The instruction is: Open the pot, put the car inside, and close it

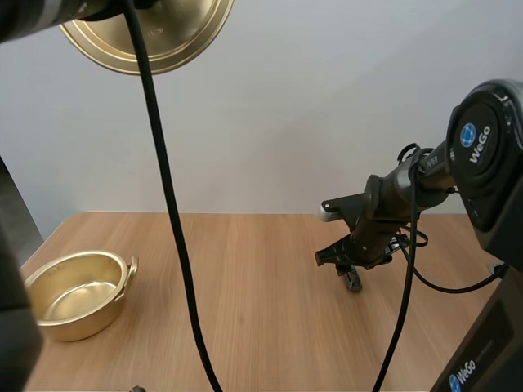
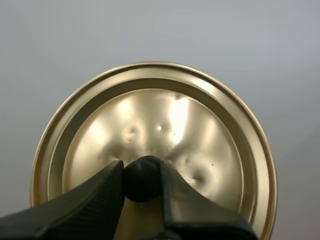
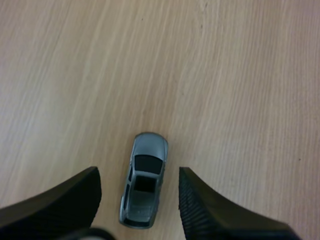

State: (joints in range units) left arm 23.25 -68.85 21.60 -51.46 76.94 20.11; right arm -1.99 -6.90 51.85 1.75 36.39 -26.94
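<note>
Car [image 3: 143, 181]: small grey toy, upright.
Right gripper [image 3: 139, 175]: spread wide, astride car.
Left gripper [image 2: 141, 167]: pinching lid's [image 2: 150, 115] black knob [image 2: 142, 181].
Table [image 1: 261, 269]: pale wood.

The right arm [image 1: 482, 155] is matte black, and its big rounded joint housing carries a blue disc beside white "WeGo" lettering, a mark repeated lower on the base [image 1: 478, 363]. The right gripper [image 3: 138, 172] has black wedge fingers [image 3: 200, 210] finely ribbed on their inner faces. The left gripper [image 2: 141, 167] is black too.
</note>
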